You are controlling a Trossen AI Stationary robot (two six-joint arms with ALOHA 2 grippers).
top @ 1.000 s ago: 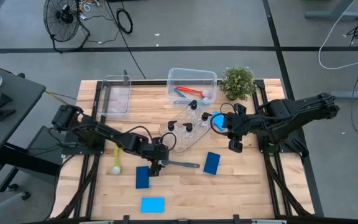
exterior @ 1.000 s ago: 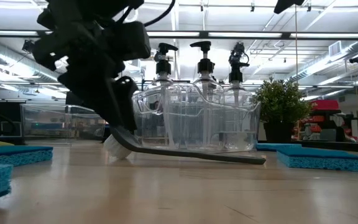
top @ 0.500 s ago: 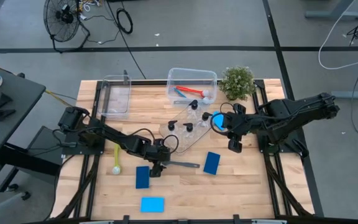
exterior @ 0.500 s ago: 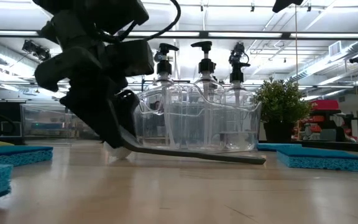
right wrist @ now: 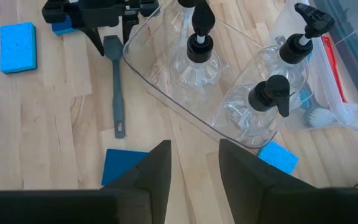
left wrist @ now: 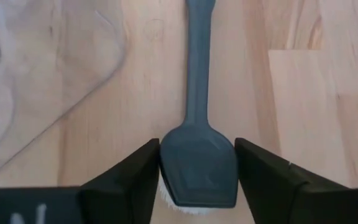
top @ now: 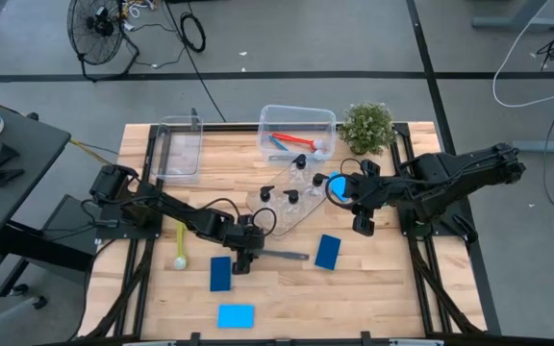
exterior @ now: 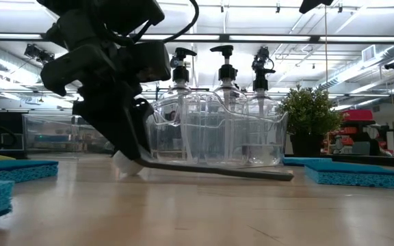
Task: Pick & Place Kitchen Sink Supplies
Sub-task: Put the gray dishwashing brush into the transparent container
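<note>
Reaching from the table's left edge toward its middle, left gripper [top: 242, 256] tipped steeply down onto the head of the grey brush [top: 275, 254]. Fingers [left wrist: 126, 180] set close on both sides of the brush head [left wrist: 199, 163], about touching; firm grip could not be confirmed. Brush lay flat on the wooden table [top: 373, 288], bristle end under the gripper, handle pointing toward the right arm, just in front of the clear tray [top: 301, 217] of pump bottles [exterior: 224, 102]. Dark-blue sponge [top: 220, 273] just beside the gripper on the near side; second dark-blue sponge [top: 327, 252] past the handle tip; bare wood between them. Right gripper [right wrist: 193, 163] hovered partly open over the table to the right of the tray, empty.
</note>
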